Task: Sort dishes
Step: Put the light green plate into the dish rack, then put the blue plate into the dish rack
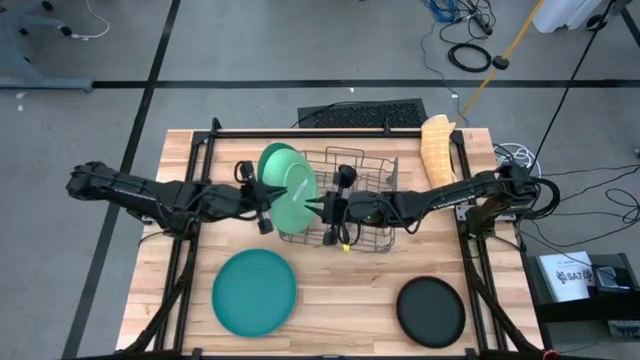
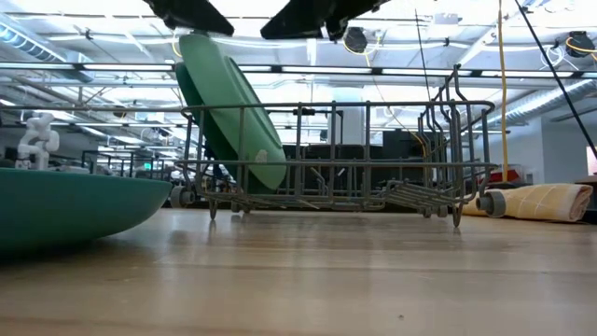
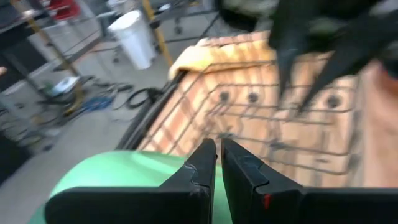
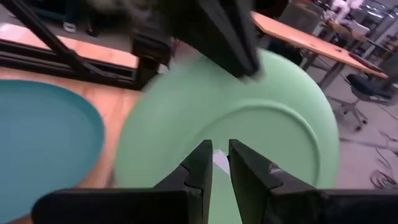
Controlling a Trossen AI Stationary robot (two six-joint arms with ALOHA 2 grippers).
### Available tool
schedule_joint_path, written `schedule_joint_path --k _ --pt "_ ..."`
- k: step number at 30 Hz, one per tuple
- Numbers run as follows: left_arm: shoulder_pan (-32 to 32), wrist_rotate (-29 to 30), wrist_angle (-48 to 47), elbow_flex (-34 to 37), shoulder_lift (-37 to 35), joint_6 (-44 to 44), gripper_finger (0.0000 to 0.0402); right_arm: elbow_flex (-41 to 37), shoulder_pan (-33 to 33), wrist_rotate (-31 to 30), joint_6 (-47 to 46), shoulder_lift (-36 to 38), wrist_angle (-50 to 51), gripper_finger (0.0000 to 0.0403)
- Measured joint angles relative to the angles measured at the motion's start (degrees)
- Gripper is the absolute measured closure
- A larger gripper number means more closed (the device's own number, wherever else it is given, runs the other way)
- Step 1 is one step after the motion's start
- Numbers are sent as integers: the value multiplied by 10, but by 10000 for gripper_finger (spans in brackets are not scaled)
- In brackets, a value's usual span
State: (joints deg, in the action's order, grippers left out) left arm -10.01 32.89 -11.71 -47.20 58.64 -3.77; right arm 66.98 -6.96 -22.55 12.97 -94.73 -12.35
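Observation:
The large light-green plate [image 1: 290,190] [image 2: 229,103] stands tilted in the left end of the grey wire rack [image 1: 365,205]. Its lower edge is inside the rack and its top leans out over the rack's left end. My left gripper [image 1: 264,218] [image 3: 218,163] is at the plate's near-left rim, fingers almost together. My right gripper [image 1: 322,208] [image 4: 221,158] is at the plate's right side, facing its face [image 4: 267,118], fingers almost together. The teal plate [image 1: 255,290] lies flat on the table in front. The smaller plate [image 1: 430,310] lies black face up at the front right. My left gripper is right over the light-green plate's upper rim [image 3: 124,165]; I cannot tell whether it touches. My right gripper points level from the table's right at the plate's face; its own fingers hide the spot, so I cannot tell whether it touches.
A rolled yellow cloth [image 1: 437,150] lies at the table's far right, beside the rack. Black frame rails run along the table's left and right sides [image 1: 185,250]. The bare wooden top shows between the teal and black plates [image 1: 345,300].

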Motion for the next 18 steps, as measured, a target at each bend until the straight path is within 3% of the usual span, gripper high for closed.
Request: schedule_joint_path --k 8,18 --pt "26 72 23 0 34 -10 372 0 -19 -2 12 3 1 353" --pt "-3 70 190 0 23 -122 372 0 -38 -16 12 3 2 351"
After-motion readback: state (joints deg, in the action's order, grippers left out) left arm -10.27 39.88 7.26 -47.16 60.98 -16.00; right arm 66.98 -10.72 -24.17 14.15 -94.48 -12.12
